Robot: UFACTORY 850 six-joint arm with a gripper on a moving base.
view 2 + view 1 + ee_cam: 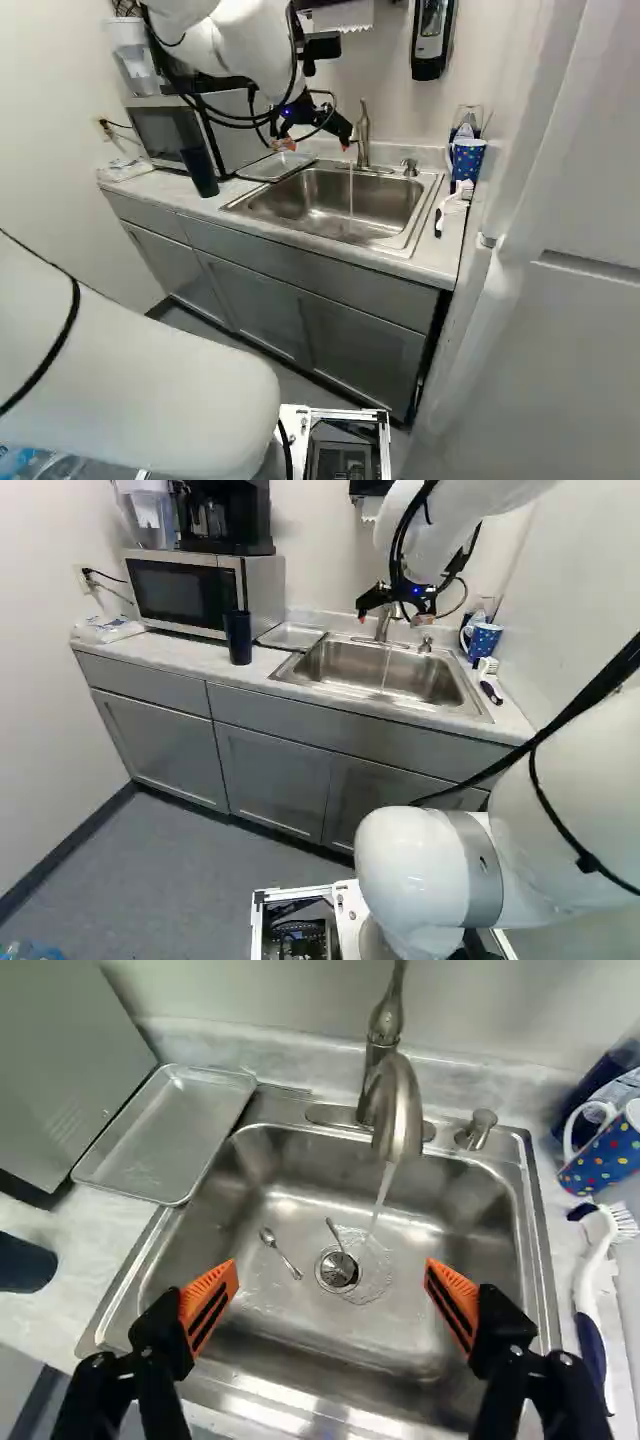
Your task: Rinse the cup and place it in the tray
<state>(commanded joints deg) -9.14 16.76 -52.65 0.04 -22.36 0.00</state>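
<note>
Blue and dotted, one mug (607, 1158) stands near the counter's (75, 1232) right end; one dark tumbler (238, 638) stands near the front edge, left of the sink (270, 1315), by one metal tray (165, 1135). Either could be the cup. Both look light and stiff, slippery when wet; the mug might chip, so clasp its body. One tap (396, 1110) runs; two spoons (281, 1253) lie in the single sink. The hand (333, 1282) is spread wide, holding nothing.

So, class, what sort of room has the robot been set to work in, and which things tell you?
Probably a small kitchen or break room: a steel sink with its tap running, a microwave on the counter, and a polka-dot mug beside the sink.
</note>
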